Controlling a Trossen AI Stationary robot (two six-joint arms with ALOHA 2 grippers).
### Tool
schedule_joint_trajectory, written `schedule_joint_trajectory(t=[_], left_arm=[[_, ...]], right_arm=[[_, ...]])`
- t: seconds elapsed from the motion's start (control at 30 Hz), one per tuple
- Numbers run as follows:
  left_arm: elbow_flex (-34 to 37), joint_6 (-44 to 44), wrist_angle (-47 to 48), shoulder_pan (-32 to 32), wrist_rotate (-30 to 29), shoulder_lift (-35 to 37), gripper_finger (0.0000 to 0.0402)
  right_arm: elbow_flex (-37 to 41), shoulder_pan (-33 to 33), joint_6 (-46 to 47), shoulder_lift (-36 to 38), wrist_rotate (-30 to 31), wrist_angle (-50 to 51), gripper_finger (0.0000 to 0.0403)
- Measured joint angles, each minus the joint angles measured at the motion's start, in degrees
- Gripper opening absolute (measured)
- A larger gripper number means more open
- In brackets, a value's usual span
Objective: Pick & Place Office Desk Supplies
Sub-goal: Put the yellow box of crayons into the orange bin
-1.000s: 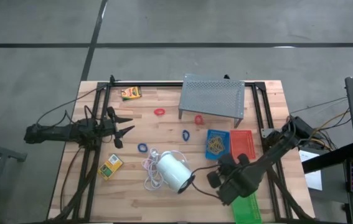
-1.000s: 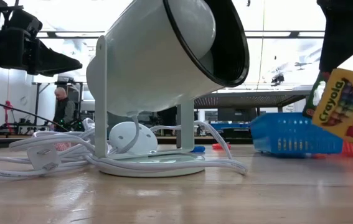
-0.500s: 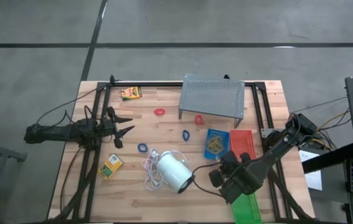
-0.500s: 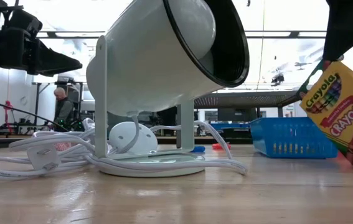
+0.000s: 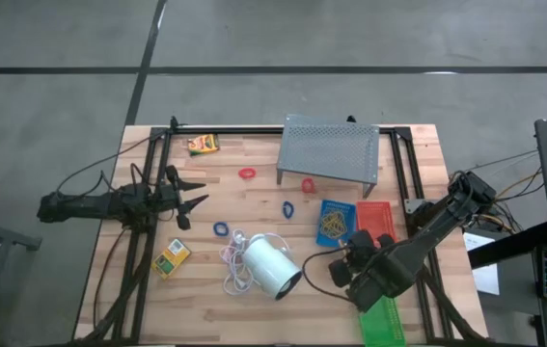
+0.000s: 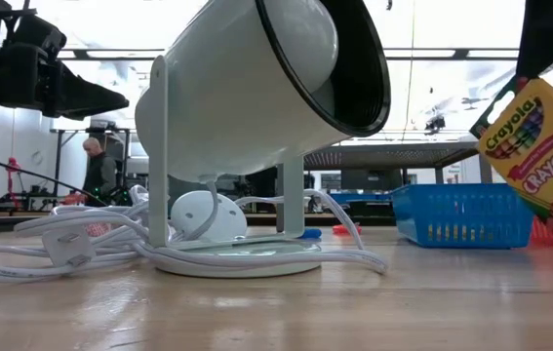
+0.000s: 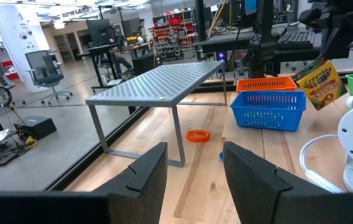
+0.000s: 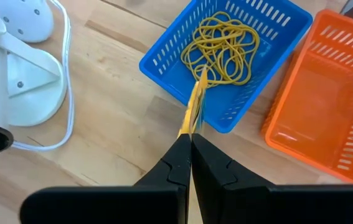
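The right gripper [image 8: 190, 158] pinches a crayon box [image 6: 541, 151] clear of the bench [image 5: 254, 207], with the blue tray [image 8: 226, 59] of rubber bands [image 8: 225, 46] just ahead and the white lamp [image 5: 271, 265] beside it. The left gripper [image 5: 194, 200], half open and empty, waits well apart.

1. My left gripper [image 5: 194, 200] – jaws parted, over the table's left side.
2. My right gripper [image 5: 342, 267] – near the blue tray [image 5: 333, 223]; fingers shut on a crayon box.
3. Red tray [image 5: 375, 221] – touching the blue one.
4. Green tray [image 5: 382, 323] – front edge.
5. Two crayon boxes [image 5: 203, 144] [image 5: 172, 257].
6. White lamp [image 5: 271, 267].
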State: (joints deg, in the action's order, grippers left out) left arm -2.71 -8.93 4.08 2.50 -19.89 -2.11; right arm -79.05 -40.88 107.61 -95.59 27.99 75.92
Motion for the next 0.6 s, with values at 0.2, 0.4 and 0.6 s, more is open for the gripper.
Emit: schedule_joint_trajectory(t=[0.2, 0.4, 0.6], left_arm=[[0.01, 0.0, 0.02, 0.0, 0.01, 0.0, 0.0159], [0.01, 0.0, 0.01, 0.0, 0.01, 0.0, 0.0159], [0.01, 0.0, 0.02, 0.0, -0.02, 0.0, 0.0159]], right_arm=[[0.0, -0.15, 0.13, -0.02, -1.02, -0.06, 0.0008], [-0.61, -0.26, 0.28, -0.02, -1.22, 0.84, 0.0008], [-3.22, -0.52, 0.44, 1.54, -2.48, 4.24, 0.0008]])
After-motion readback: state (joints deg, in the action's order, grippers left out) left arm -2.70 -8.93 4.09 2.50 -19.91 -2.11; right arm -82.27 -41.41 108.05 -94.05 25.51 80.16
